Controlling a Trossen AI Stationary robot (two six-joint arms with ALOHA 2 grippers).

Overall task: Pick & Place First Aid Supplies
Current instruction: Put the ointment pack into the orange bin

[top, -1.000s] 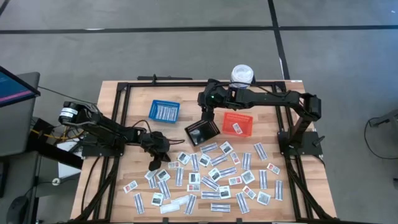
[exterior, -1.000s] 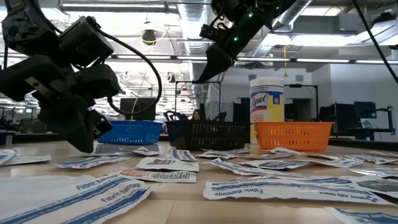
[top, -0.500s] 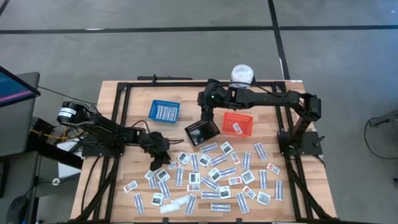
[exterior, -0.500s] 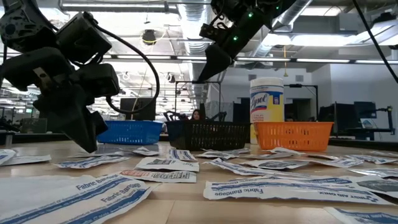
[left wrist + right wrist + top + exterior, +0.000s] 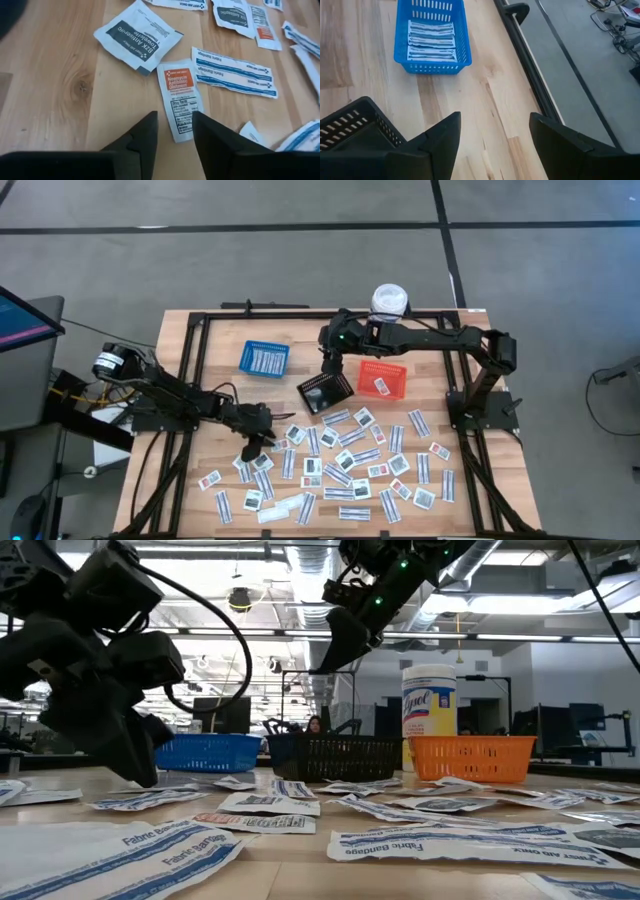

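Many small flat white packets [image 5: 340,460] lie scattered on the near half of the wooden table. My left gripper [image 5: 252,448] is low over the left end of the scatter, open by a narrow gap. In the left wrist view its fingers [image 5: 147,131] stand on either side of the near end of a small ointment packet with an orange label [image 5: 179,100], which lies flat on the wood. My right gripper [image 5: 328,370] hangs half open and empty above the black basket [image 5: 325,392]; it also shows in the low view [image 5: 335,655].
A blue basket [image 5: 264,358] holding bandage strips, the black basket and an orange basket [image 5: 382,379] with one packet stand in a row at mid-table. A tall white bottle [image 5: 389,302] stands at the far edge. A towelette square [image 5: 137,37] and a blue-printed strip [image 5: 232,75] lie beside the ointment packet.
My left gripper has hardly moved, staying low over the packets at the left of the scatter. My right gripper has kept still above the black basket.
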